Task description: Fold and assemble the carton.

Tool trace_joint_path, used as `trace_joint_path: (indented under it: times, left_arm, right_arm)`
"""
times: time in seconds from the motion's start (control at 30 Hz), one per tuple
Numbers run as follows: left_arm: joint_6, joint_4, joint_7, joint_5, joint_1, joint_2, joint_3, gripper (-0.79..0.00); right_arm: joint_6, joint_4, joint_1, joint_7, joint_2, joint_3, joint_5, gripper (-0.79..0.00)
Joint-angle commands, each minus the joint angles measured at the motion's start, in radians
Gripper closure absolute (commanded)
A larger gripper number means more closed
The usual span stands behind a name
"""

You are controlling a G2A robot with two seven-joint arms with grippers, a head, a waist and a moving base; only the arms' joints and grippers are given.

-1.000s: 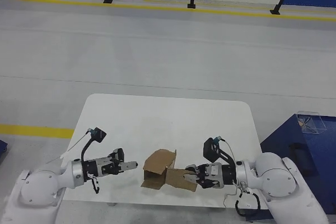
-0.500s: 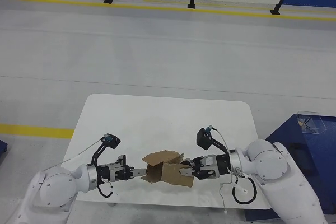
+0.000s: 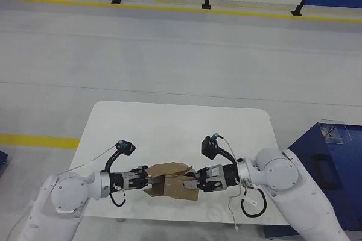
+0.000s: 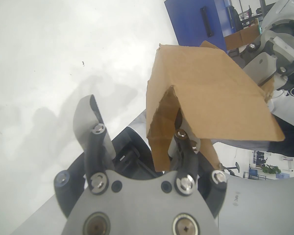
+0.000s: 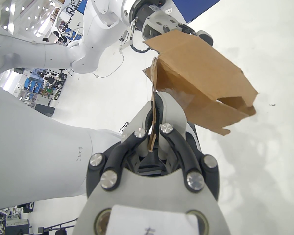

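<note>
Right gripper (image 5: 153, 113) pinch tight on a flap of the half-folded brown cardboard carton (image 3: 172, 181), up by the near edge of the white rounded table (image 3: 169, 123).
Left gripper (image 4: 133, 110) spread wide, one finger inside the carton's open end, the other outside. All around, pale grey floor (image 3: 181, 54) with yellow stripe (image 3: 30, 141), and blue cabinet (image 3: 350, 169) beside the table.

The top view is taken from high on the robot, faced down and forward over the white tabletop (image 3: 169, 123) to the floor (image 3: 181, 54) beyond, from well back. The left wrist view is taken from just behind the left gripper (image 4: 132, 113), very near the carton (image 4: 205, 91). The right wrist view is set likewise behind the right gripper (image 5: 156, 108), faced the opposite way. Carton and tabletop are shared by all three views; in each wrist view the opposite gripper is also taken in.
</note>
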Motion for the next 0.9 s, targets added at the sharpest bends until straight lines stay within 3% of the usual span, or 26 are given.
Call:
trace_joint_path:
  times: [0.0, 0.23, 0.27, 0.33, 0.53, 0.57, 0.6, 0.63, 0.77, 0.87]
  left_arm:
    - [-0.001, 0.010, -0.005, -0.006, -0.010, 0.002, 0.005, -0.336]
    - [-0.016, 0.020, -0.003, -0.009, -0.023, 0.008, 0.018, -0.354]
    - [-0.020, 0.023, -0.002, -0.018, -0.022, 0.008, 0.021, -0.317]
    - [-0.031, 0.027, 0.000, -0.025, -0.026, 0.010, 0.020, 0.000]
    - [-0.037, 0.034, 0.011, -0.066, -0.017, 0.015, 0.019, 0.000]
    - [-0.029, 0.040, 0.000, -0.090, -0.018, 0.015, 0.018, 0.000]
    - [-0.017, 0.045, -0.009, -0.105, -0.022, 0.017, 0.014, 0.000]
    - [-0.010, 0.046, -0.020, -0.113, -0.027, 0.018, 0.013, 0.000]
    - [0.026, 0.053, -0.041, -0.136, -0.038, 0.022, 0.010, 0.000]
    - [0.069, 0.065, -0.054, -0.237, -0.043, 0.023, -0.001, 0.000]
  right_arm:
    - [0.003, 0.002, 0.005, -0.006, -0.001, -0.006, -0.001, 0.000]
    - [0.005, 0.004, 0.015, -0.026, -0.002, -0.024, -0.008, 0.000]
    - [0.006, 0.003, 0.016, -0.031, -0.002, -0.026, -0.010, 0.000]
    - [0.004, 0.002, 0.017, -0.042, -0.003, -0.031, -0.012, 0.000]
    - [0.014, -0.002, 0.018, -0.068, -0.003, -0.038, -0.036, 0.000]
    - [0.017, -0.005, 0.018, -0.070, -0.003, -0.039, -0.043, -0.040]
    - [0.020, -0.006, 0.017, -0.076, -0.003, -0.039, -0.048, -0.182]
    - [0.022, -0.008, 0.015, -0.085, -0.003, -0.038, -0.054, -0.785]
    - [0.015, -0.016, 0.003, -0.117, 0.001, -0.019, -0.077, -0.785]
    - [-0.047, -0.058, -0.009, -0.192, 0.007, 0.030, -0.144, -0.785]
